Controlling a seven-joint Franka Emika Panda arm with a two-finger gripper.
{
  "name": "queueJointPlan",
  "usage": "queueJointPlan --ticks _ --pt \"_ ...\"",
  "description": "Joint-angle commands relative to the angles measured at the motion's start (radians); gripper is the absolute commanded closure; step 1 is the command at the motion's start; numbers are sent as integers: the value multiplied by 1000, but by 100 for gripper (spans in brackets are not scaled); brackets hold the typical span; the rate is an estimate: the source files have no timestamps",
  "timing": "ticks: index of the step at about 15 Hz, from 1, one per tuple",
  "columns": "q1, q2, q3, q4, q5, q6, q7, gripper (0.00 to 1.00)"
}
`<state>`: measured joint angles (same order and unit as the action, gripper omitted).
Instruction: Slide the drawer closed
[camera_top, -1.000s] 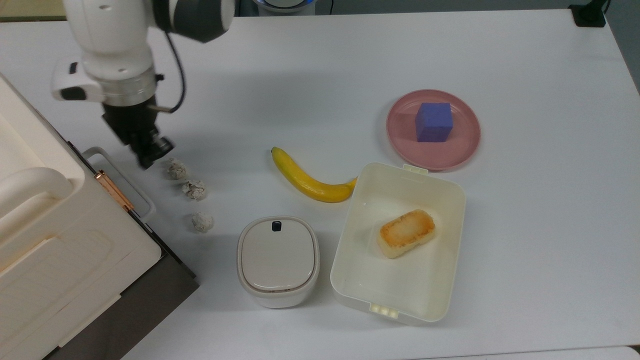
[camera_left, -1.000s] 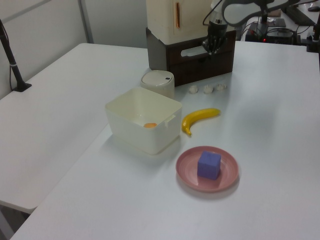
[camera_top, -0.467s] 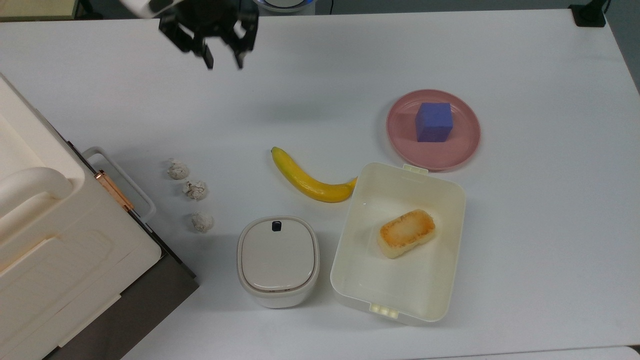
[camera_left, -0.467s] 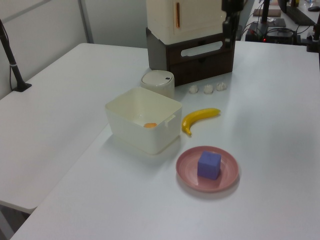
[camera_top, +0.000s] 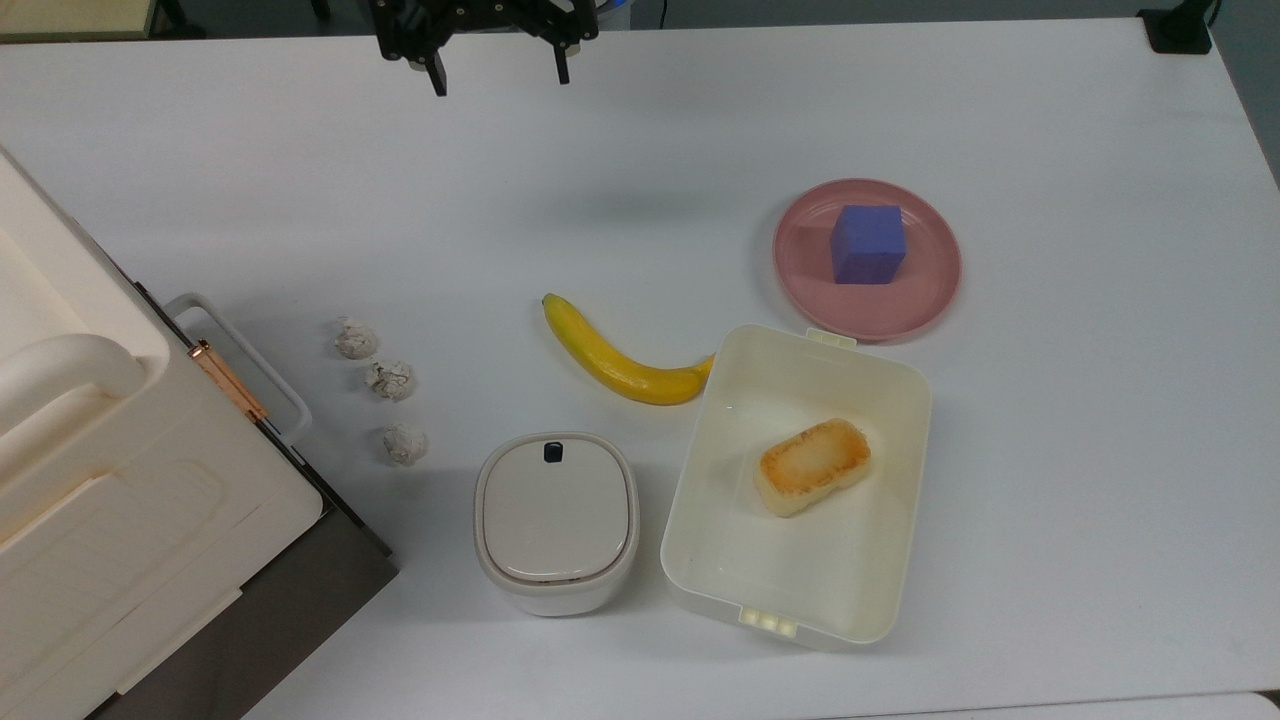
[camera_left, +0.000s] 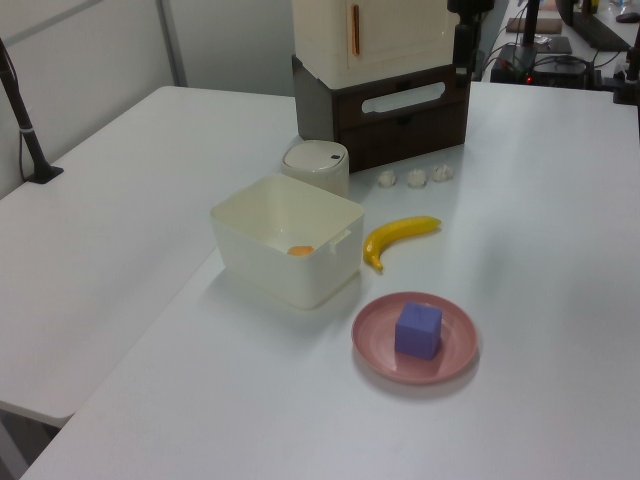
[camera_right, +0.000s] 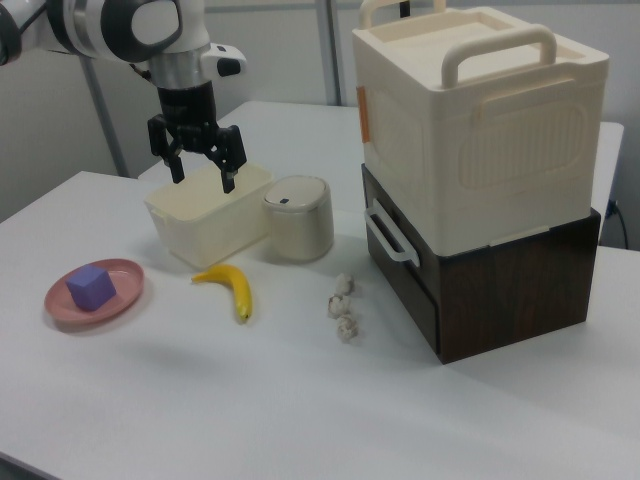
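Observation:
The drawer (camera_right: 398, 262) sits in the dark brown cabinet, its front panel flush with the cabinet face. Its white loop bar handle (camera_right: 388, 238) sticks out toward the table; in the top view the handle (camera_top: 242, 358) shows beside the cream box. My gripper (camera_top: 500, 75) hangs open over bare table at the top view's upper edge, far from the handle, with nothing between its fingers. In the right view the gripper (camera_right: 203, 175) hovers high in front of the cream tub.
A cream handled box (camera_right: 470, 120) rests on the cabinet. Three crumpled white balls (camera_top: 388, 380) lie near the handle. Further right in the top view are a banana (camera_top: 620, 365), a white lidded container (camera_top: 555, 520), a cream tub (camera_top: 800, 580) holding toast, and a pink plate (camera_top: 810, 275) with a blue cube (camera_top: 868, 243).
My gripper has left the drawer handle, risen and moved away to the top view's upper middle, spreading its fingers wider. The drawer has not visibly shifted.

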<state>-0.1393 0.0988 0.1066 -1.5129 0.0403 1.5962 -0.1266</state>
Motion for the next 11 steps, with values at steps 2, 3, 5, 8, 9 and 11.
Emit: queueJointPlan --ticks 2,3,5,8,9,11 --pt "1 -13 -15 -23 15 4 1 0" --pt "4 -16 -16 -23 15 4 37 0" --pt "7 -18 -16 -23 4 11 148 0" --pt "10 -21 -13 -29 -5 27 150 0" --pt "10 -21 -13 -29 -10 27 148 0" --pt "12 -21 -13 -30 -10 25 148 0"
